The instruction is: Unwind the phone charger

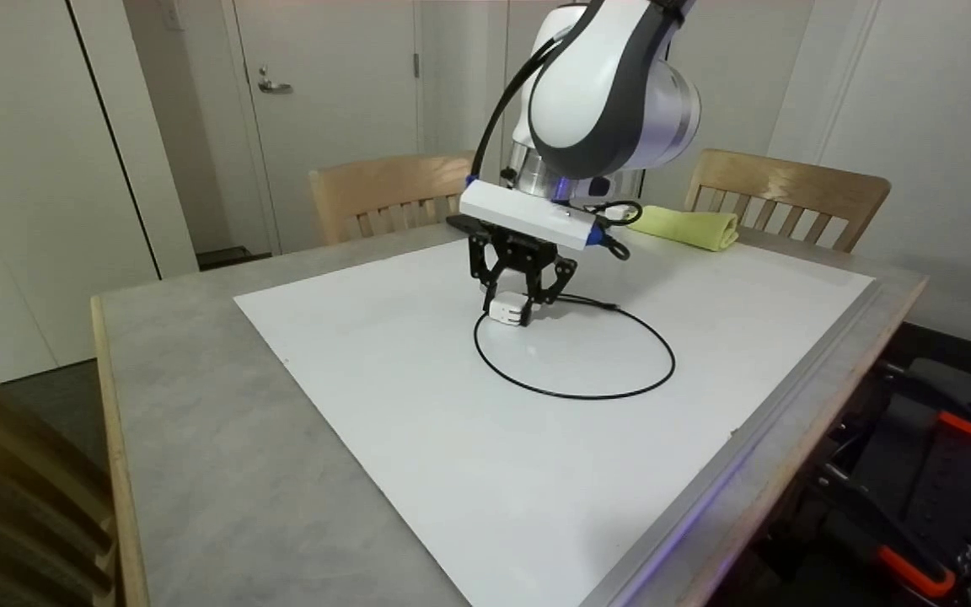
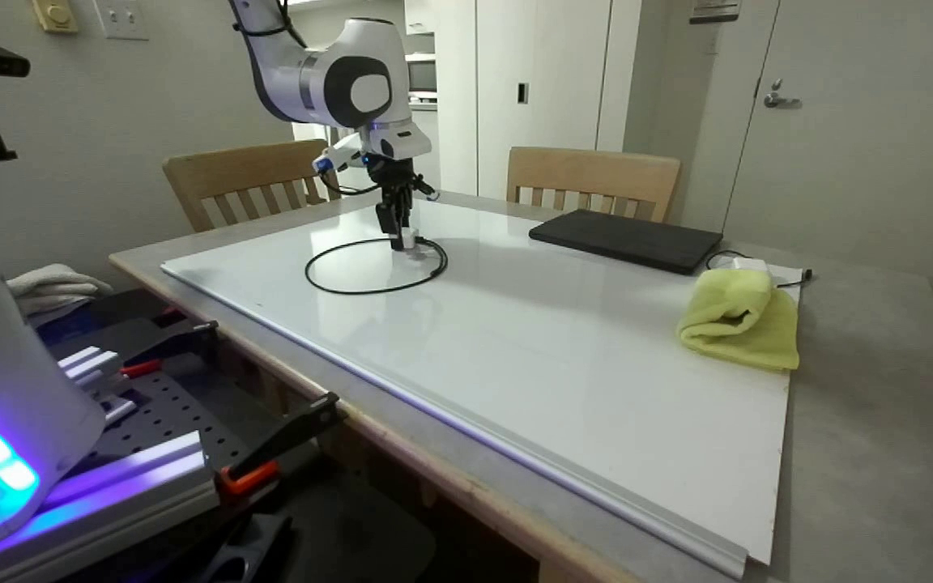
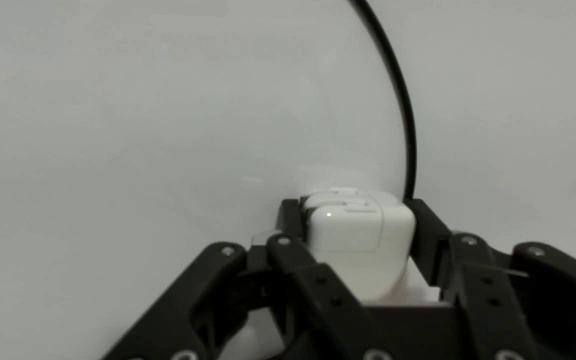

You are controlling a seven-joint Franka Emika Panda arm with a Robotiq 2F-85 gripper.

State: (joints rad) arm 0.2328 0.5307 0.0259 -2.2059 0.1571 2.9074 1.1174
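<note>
As the wrist view confirms, your gripper (image 3: 358, 225) holds the charger plug (image 3: 345, 232) between its fingers (image 3: 430, 240), one stretch of cable (image 3: 402, 95) visible. Both exterior views give you the cable's loop, lying on the board (image 1: 536, 472); an exterior view alone shows your lit base (image 2: 5, 437).

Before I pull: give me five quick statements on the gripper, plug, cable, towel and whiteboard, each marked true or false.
1. The gripper holds the plug. True.
2. The cable is pulled straight. False: it curves round in a wide loop.
3. That loop lies on the whiteboard. True.
4. The towel lies inside the loop. False: it lies outside, well away.
5. The plug is black. False: it is white.
</note>
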